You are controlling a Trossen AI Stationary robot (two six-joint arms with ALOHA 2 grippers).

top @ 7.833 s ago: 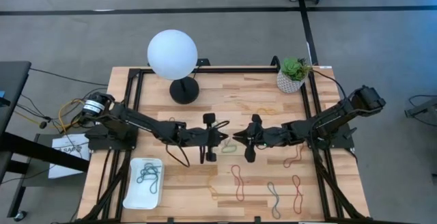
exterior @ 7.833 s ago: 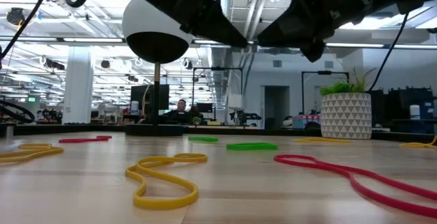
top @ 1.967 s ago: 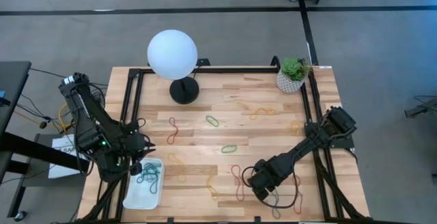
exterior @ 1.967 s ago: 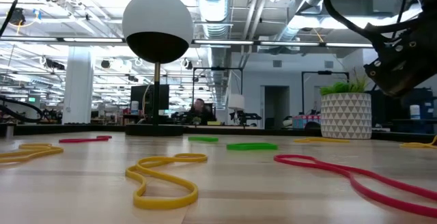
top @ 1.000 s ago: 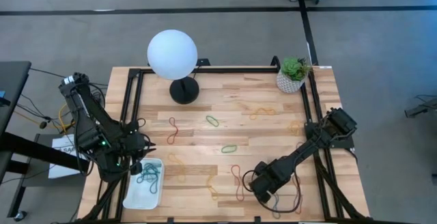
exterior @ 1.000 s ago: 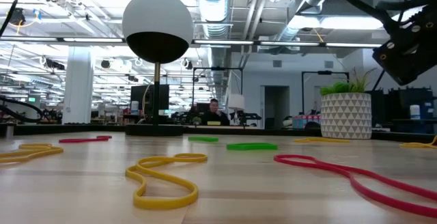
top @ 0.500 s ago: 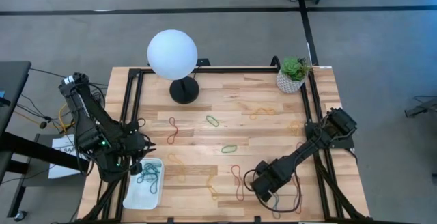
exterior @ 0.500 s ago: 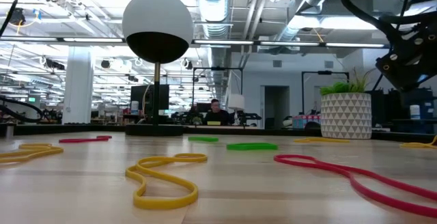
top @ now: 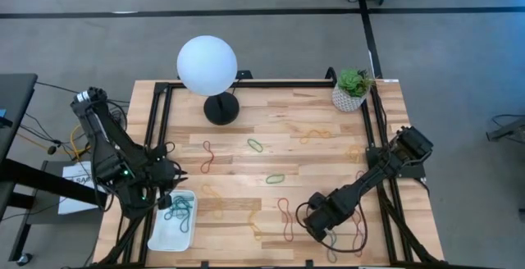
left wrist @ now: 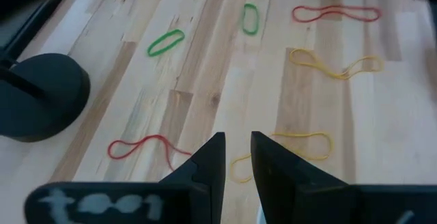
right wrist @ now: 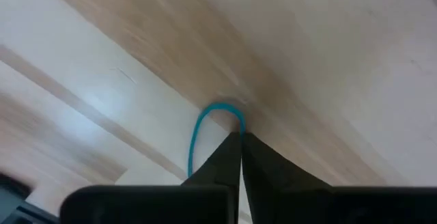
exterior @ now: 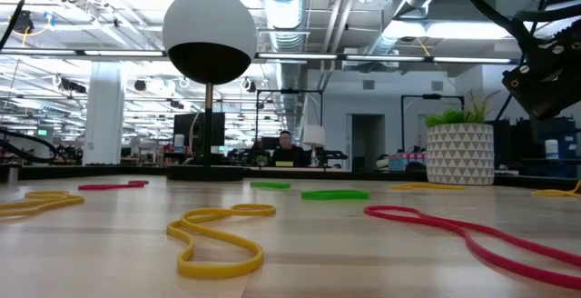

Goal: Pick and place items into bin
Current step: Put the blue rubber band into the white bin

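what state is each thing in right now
right end effector: shut on the blue band, low at the table's front
left end effector: slightly open, empty, beside the bin
bin: holds several blue-grey bands
red band: flat on the table

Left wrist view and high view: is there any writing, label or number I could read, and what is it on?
White marking on the housing behind the left arm's jaws: smeared lettering, reads roughly "tool" or "t001".
White sheet on the floor off the table's left side: dark print, too small to read.
Bin, lamp, plant pot: no text visible.
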